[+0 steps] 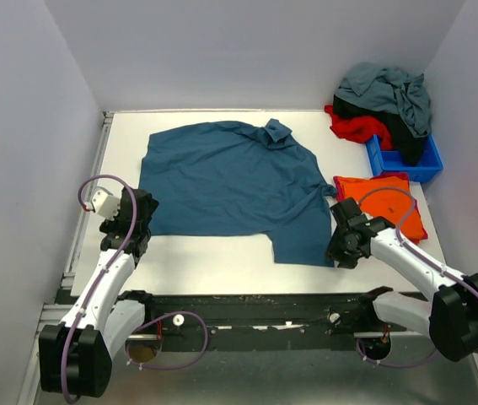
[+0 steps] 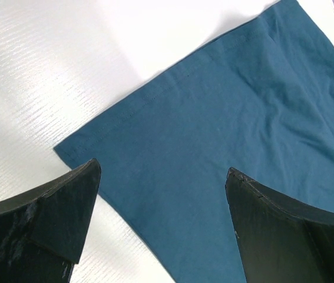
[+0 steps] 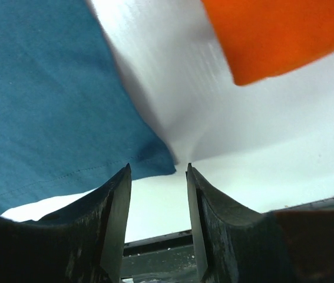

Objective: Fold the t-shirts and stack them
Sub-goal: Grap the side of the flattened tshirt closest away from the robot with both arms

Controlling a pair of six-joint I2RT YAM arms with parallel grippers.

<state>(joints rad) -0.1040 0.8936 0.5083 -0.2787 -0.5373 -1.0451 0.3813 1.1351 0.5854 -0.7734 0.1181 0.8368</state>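
Note:
The dark teal-blue t-shirt point(image 1: 230, 190) lies spread flat on the white table, collar at the right side. My left gripper point(image 1: 142, 221) is open at the shirt's near left corner. In the left wrist view the gripper point(image 2: 162, 171) hangs over the cloth point(image 2: 231, 118), and the corner shows beside the left finger. My right gripper point(image 1: 342, 245) is open with a narrower gap at the shirt's near right corner. In the right wrist view that gripper point(image 3: 158, 170) holds nothing, and a sleeve corner of the teal shirt point(image 3: 49, 106) lies just beyond the fingertips. A folded orange t-shirt point(image 1: 386, 202) lies right of it.
A small blue bin point(image 1: 407, 160) stands at the back right under a heap of grey-blue point(image 1: 386, 89), red point(image 1: 357, 128) and black point(image 1: 399, 126) shirts. Grey walls close in the table on three sides. The orange shirt point(image 3: 273, 35) shows in the right wrist view.

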